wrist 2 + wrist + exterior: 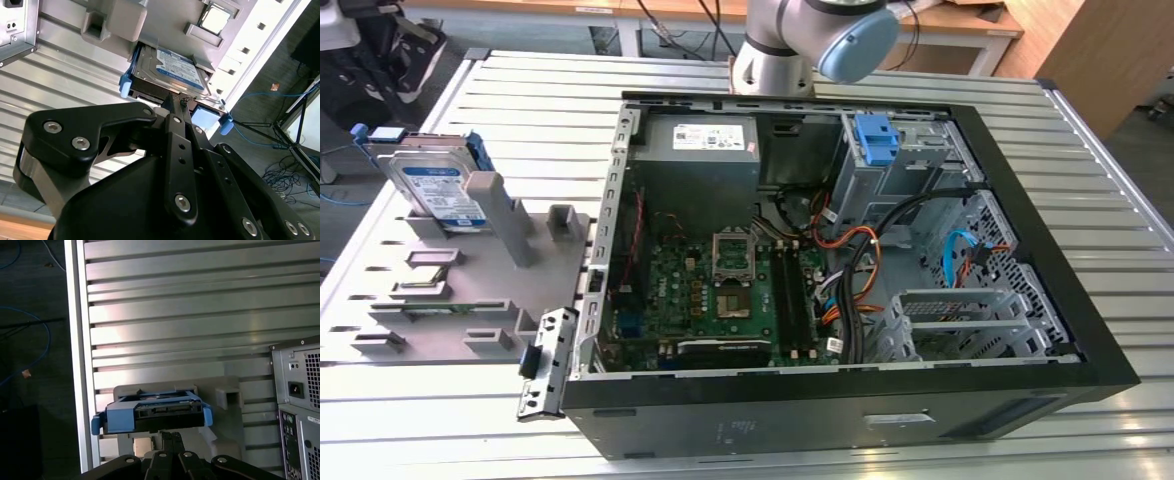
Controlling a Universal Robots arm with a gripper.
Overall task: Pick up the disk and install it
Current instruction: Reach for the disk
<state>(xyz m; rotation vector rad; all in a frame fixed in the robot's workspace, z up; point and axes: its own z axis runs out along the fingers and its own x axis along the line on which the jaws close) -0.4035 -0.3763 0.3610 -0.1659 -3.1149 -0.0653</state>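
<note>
Closest in, the second wrist view has the pincer (172, 104) pressed closed with nothing in it, hovering near the disk (172, 70). The disk stands on edge in a grey fixture (454, 300) on the tabletop (1094, 150), at the exterior view's left of the open computer case (1067, 300). Driven down closed, the tips would likely strike the disk's edge rather than straddle it, and could tip it in its slot. The first wrist view gives the connector end, the second the labelled face, and the exterior view adds the case's drive bay (907, 160).
</note>
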